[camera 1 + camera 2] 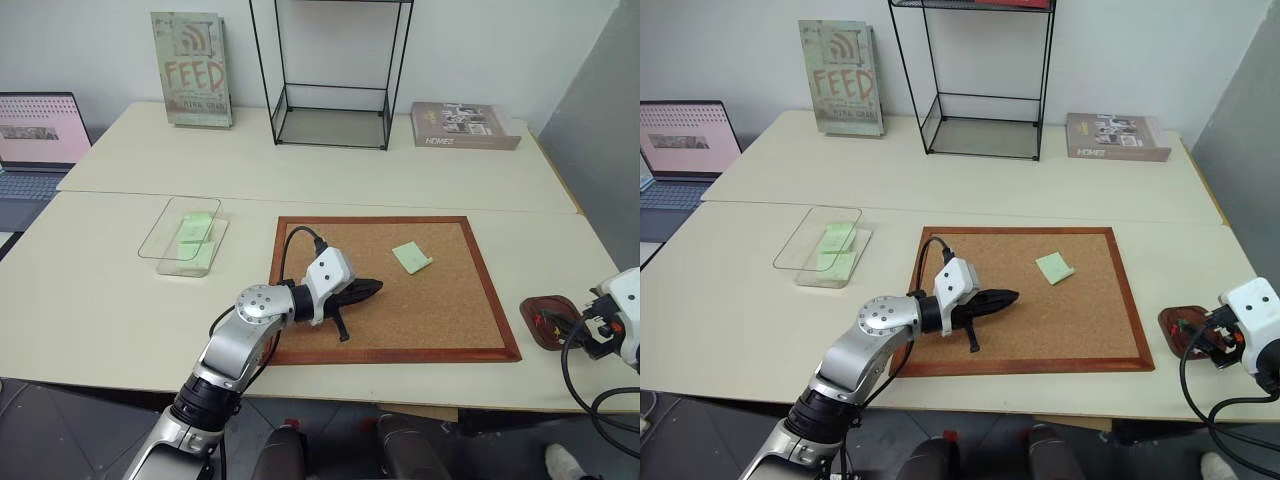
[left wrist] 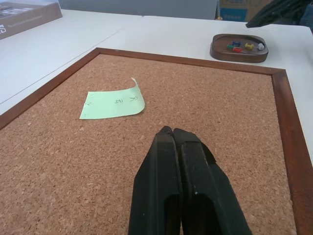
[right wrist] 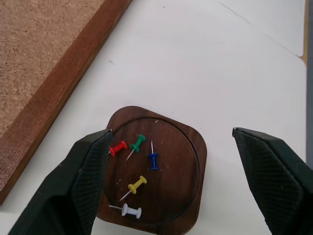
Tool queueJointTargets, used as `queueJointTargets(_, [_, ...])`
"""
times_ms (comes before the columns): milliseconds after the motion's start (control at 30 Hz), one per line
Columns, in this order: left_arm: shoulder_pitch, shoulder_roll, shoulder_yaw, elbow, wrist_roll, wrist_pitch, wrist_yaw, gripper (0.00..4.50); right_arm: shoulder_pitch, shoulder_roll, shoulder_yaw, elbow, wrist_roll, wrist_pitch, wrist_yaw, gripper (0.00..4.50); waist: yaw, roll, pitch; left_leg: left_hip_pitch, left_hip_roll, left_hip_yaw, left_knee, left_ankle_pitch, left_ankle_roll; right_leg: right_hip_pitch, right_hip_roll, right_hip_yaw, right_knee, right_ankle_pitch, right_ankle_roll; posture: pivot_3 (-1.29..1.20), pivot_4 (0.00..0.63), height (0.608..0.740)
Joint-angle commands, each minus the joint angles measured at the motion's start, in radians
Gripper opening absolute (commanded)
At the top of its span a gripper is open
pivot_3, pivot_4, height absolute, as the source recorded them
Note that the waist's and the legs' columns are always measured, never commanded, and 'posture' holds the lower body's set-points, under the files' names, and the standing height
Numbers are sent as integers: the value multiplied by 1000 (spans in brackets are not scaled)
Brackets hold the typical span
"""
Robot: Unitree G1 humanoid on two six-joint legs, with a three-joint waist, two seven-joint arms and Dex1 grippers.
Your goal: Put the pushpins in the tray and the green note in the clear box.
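Five pushpins (image 3: pixel 134 169) in tray (image 3: pixel 188 191), lower centre of right wrist frame; green note (image 2: pixel 113 104) on cork board (image 1: pixel 440 315), centre-right of head frame

Right gripper (image 3: pixel 173 183) above tray, jaws released wide, likely just after a drop; left gripper (image 2: pixel 177 142) clenched empty, aimed low across board at note, probably to slide it loose; clear box (image 1: pixel 160 238) left of board, already holding pale green slips
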Motion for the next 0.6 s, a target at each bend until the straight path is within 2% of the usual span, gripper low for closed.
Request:
queueJointTargets(33, [-23,-17,24,-3,-23,-22,-3,394,-1,-30,-65,-69,41,12,40,4234,-1,0,0,0,0,0,0,0,0,0,0,0,0,0,0,0,150,740])
queueJointTargets(100, [-29,-23,27,7,-32,-19,-11,631,-12,-25,-77,-116,106,22,79,4234,-1,0,0,0,0,0,0,0,0,0,0,0,0,0,0,0,150,740])
queueJointTargets(233, [-60,-34,9,57,-18,-37,-26,1403,-41,-2,-45,-235,268,75,128,4234,-1,0,0,1,0,0,1,0,0,0,0,0,1,0,0,0,150,740])
queueJointTargets(333, [-92,-54,-6,109,-4,-62,-34,2067,-81,10,26,-288,326,114,97,4234,-1,0,0,1,0,-1,1,0,0,1,0,0,0,0,0,0,150,740])
queueJointTargets(600, [-196,-149,-68,316,112,-193,18,3467,-196,44,204,-343,406,190,-1,4234,3,0,0,0,-1,-1,1,0,0,1,0,0,0,1,2,0,150,740])
